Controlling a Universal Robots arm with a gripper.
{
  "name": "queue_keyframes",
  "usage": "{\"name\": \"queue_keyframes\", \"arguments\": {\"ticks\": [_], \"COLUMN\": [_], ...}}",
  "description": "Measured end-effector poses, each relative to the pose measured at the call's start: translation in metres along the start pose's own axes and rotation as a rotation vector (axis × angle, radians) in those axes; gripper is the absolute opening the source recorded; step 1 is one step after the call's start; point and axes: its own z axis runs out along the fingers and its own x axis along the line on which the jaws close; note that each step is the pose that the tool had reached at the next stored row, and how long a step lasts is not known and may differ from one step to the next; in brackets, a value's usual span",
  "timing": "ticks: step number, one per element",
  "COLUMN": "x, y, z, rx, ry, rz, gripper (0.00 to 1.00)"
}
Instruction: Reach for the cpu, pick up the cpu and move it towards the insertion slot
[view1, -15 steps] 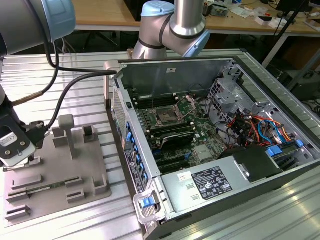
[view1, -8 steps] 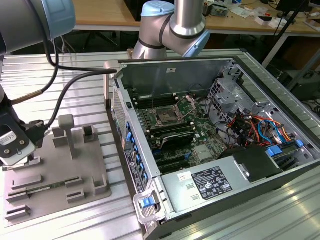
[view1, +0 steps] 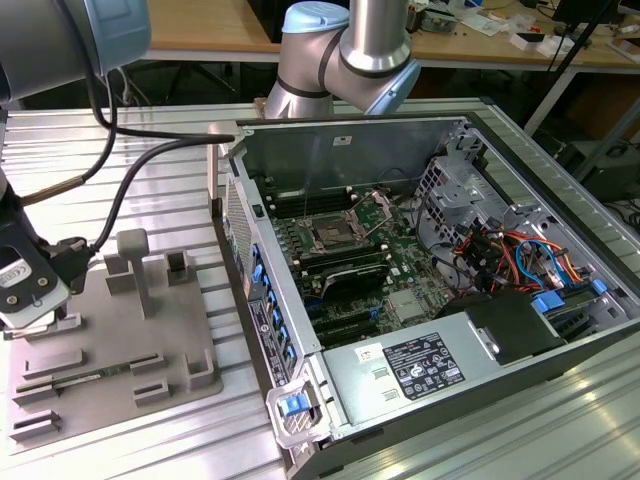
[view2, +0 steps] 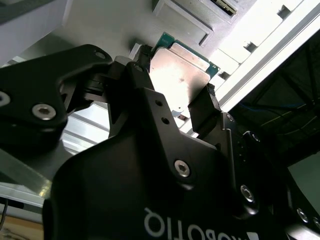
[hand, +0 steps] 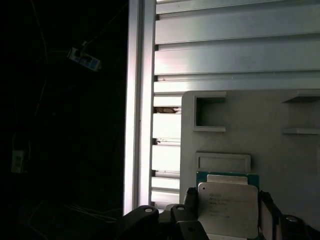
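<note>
In the second wrist view the cpu (view2: 177, 67) is seen gripped by its edges between the two fingers (view2: 205, 107) of the hand (view2: 175, 85), with the gray plate (hand: 280, 150) beneath. In the exterior view the slot (view1: 330, 235) is found well apart from the hand, inside the open case (view1: 340, 150) on the bench (view1: 185, 200).

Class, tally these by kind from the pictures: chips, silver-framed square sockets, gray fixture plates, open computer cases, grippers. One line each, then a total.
chip: 1
socket: 1
gray plate: 1
computer case: 1
gripper: 1, closed on the chip
Total: 5
</note>
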Motion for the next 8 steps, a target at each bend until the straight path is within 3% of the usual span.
{"name": "queue_keyframes", "arguments": {"ticks": [8], "x": [0.0000], "y": [0.0001], "z": [-0.0035], "rx": [-0.0003], "ry": [0.0000], "rz": [0.000], "gripper": [0.55]}}
